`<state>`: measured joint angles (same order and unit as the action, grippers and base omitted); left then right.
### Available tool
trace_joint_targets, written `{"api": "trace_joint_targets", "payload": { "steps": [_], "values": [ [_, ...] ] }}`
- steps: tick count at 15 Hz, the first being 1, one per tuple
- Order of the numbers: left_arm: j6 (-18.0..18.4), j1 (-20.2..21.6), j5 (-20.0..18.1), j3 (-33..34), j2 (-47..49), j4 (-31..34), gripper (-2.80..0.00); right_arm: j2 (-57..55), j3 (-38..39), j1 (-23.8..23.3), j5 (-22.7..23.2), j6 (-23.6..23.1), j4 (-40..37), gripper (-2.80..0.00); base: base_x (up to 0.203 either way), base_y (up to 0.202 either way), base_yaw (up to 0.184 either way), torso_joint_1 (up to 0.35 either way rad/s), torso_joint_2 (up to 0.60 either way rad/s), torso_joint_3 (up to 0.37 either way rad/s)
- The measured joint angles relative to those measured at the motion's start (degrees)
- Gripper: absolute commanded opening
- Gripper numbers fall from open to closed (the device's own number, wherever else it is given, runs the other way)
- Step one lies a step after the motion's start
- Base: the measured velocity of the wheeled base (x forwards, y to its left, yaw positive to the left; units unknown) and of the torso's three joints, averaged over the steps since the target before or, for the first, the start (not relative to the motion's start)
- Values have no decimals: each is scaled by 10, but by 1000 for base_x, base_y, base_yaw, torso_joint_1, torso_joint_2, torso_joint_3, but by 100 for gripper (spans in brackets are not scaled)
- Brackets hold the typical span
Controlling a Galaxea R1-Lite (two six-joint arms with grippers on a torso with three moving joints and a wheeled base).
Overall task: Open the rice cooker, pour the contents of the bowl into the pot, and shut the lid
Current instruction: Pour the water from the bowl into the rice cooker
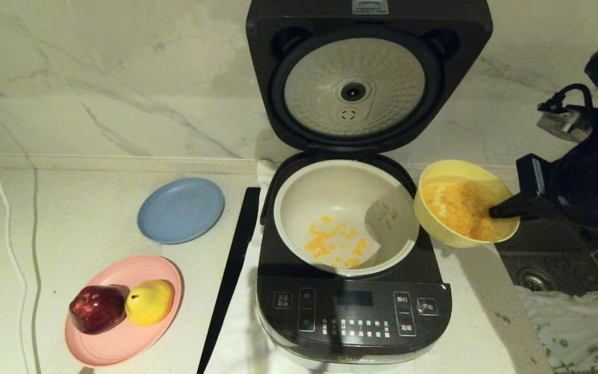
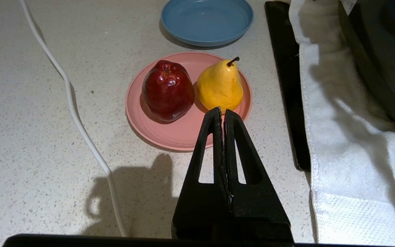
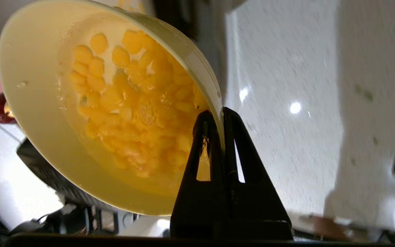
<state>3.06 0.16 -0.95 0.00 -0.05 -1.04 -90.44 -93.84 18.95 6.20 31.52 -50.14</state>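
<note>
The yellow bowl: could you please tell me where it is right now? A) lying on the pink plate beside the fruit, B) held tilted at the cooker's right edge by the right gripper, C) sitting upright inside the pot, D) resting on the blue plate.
B: the right gripper pinches the rim of the bowl, which tilts away from the pot with some kernels already inside.

Dim warm light, soft shadows, wrist blur
</note>
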Motion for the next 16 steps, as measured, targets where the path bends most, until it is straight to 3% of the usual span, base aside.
{"api": "trace_joint_targets", "payload": {
  "steps": [9,12,16],
  "values": [
    [0,0,0,0,0,0,-280,-102,-155,114,-91,39,-2,-280,0,0,0,0,0,0],
    [0,0,0,0,0,0,-280,-130,-167,143,-123,39,13,-280,0,0,0,0,0,0],
    [0,0,0,0,0,0,-280,-150,-169,152,-126,42,38,-280,0,0,0,0,0,0]
  ]
}}
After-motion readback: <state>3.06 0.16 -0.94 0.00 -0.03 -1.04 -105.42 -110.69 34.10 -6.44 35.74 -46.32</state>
